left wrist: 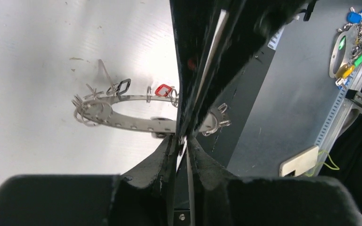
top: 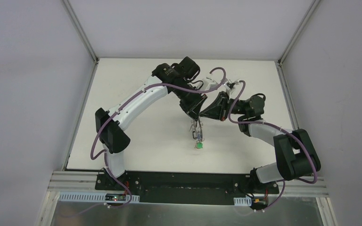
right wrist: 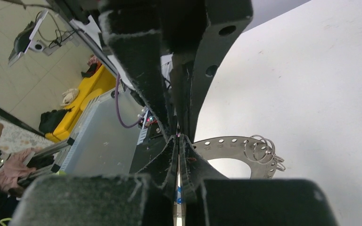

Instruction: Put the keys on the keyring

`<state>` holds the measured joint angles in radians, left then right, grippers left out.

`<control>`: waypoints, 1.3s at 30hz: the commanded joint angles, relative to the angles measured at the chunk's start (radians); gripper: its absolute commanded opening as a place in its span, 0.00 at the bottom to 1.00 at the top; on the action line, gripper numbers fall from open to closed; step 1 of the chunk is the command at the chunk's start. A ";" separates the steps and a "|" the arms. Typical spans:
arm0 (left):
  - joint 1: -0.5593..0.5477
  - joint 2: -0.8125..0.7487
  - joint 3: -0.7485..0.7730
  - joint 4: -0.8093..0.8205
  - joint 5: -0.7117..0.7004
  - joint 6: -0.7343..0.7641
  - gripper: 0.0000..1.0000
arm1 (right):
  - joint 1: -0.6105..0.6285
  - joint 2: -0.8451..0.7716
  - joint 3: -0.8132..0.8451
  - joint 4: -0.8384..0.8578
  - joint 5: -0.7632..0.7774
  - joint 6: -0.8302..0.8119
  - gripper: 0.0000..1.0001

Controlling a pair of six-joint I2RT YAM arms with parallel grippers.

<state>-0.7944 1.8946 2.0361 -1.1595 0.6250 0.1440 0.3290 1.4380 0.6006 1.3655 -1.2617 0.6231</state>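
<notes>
Desk (top: 136,136) left edge runs along the angled frame rail, with the grey wall panel right behind it. The left arm (top: 136,101) arcs from the near-left base over that side, but the white surface under and in front of it is bare. Left hand (left wrist: 182,140) sits mid-desk, narrow: fingers pressed nearly together and tips meeting, a thin pale strip in the slit, can't tell what it is. The keyring (left wrist: 136,126), a flat perforated metal hoop, is at desk centre right at both sets of fingertips. From the left wrist its loop extends out to one side of the hand. It carries keys (left wrist: 106,77), a red tag (left wrist: 164,89) and a cluster of small split rings (right wrist: 264,149). From above, a green tag (top: 199,145) is its nearest-to-base end. The hoop is lifted off the desk. There's open desk between that tag and the black base rail, plus a free strip along the far edge behind the wrists. Right hand (right wrist: 178,138) is tip to tip with the left, fully closed, tips at the hoop's band; can't tell whether the band is actually pinched. The right arm (top: 283,146) folds over the near-right corner, close to the right rail, so there's little free desk there.
</notes>
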 commanded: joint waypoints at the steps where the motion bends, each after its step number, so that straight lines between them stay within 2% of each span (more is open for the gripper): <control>1: 0.041 -0.130 -0.119 0.167 0.031 0.047 0.19 | -0.043 -0.020 0.030 0.166 0.070 0.115 0.00; 7: 0.093 -0.224 -0.264 0.365 0.097 0.021 0.34 | -0.054 -0.037 0.018 0.175 0.126 0.153 0.00; 13: 0.109 -0.283 -0.380 0.570 0.148 -0.031 0.37 | -0.068 -0.031 0.002 0.190 0.184 0.184 0.00; 20: 0.109 -0.252 -0.393 0.671 0.200 -0.133 0.37 | -0.071 -0.012 -0.007 0.237 0.214 0.228 0.00; 28: 0.111 -0.238 -0.404 0.693 0.231 -0.177 0.18 | -0.083 -0.001 -0.009 0.253 0.217 0.241 0.00; 39: 0.124 -0.250 -0.473 0.774 0.268 -0.267 0.22 | -0.095 0.009 -0.005 0.271 0.220 0.256 0.00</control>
<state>-0.6724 1.6505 1.5845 -0.4423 0.8383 -0.0719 0.2451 1.4540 0.5831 1.4876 -1.0729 0.8581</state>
